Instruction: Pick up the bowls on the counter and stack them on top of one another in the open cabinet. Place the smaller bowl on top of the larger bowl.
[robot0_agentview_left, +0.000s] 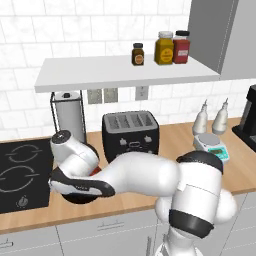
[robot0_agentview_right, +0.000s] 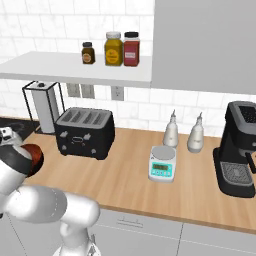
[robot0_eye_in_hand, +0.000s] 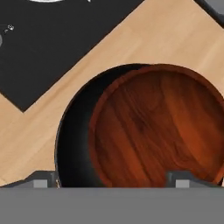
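Where the smaller bowl (robot0_eye_in_hand: 157, 131) overlaps the larger bowl (robot0_eye_in_hand: 74, 140), cropped fingers (robot0_eye_in_hand: 39, 181) stand spread, gripping nothing.

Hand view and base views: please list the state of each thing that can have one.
Smaller bowl: upright, empty, overlapping the larger bowl.
Larger bowl: upright on the counter, mostly covered.
Gripper: over the bowls, holding nothing; open.
Open cabinet: holds three jars, no bowl yet.
Toaster: slots empty.
Scale: nothing on its plate.
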